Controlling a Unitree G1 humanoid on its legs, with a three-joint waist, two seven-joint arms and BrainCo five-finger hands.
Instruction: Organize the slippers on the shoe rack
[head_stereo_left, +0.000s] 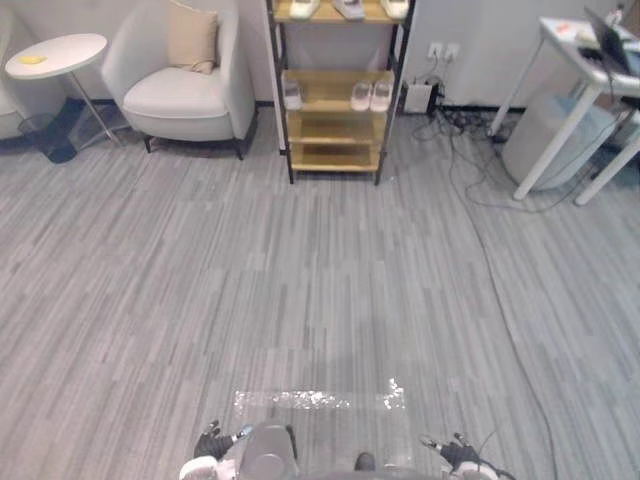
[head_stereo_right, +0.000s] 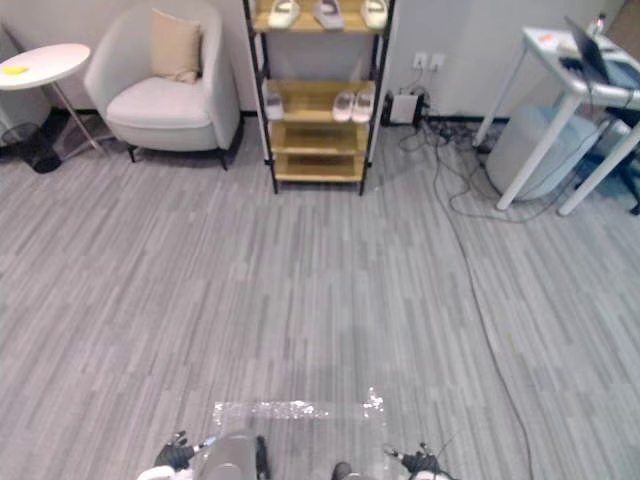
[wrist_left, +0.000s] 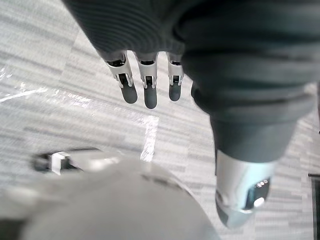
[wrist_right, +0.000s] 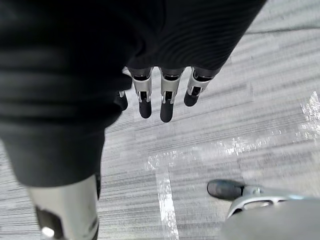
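Note:
The shoe rack (head_stereo_left: 336, 140), wooden shelves in a black frame, stands against the far wall across the grey floor. Pale slippers (head_stereo_left: 348, 8) lie in a row on its upper shelf. On the shelf below, one slipper (head_stereo_left: 292, 95) sits at the left end and a pair (head_stereo_left: 371, 96) at the right end. My left hand (head_stereo_left: 212, 440) hangs low at the bottom edge of the eye views, far from the rack, and my right hand (head_stereo_left: 458, 455) likewise. The left hand's fingers (wrist_left: 145, 85) and the right hand's fingers (wrist_right: 165, 97) point straight at the floor and hold nothing.
A white armchair (head_stereo_left: 185, 85) with a beige cushion stands left of the rack, then a round side table (head_stereo_left: 56, 55) and a dark bin (head_stereo_left: 48, 135). A white desk (head_stereo_left: 585, 75) and a pale box (head_stereo_left: 545, 140) are at the right. Cables (head_stereo_left: 470, 170) trail over the floor. Shiny tape (head_stereo_left: 320, 400) marks the floor near me.

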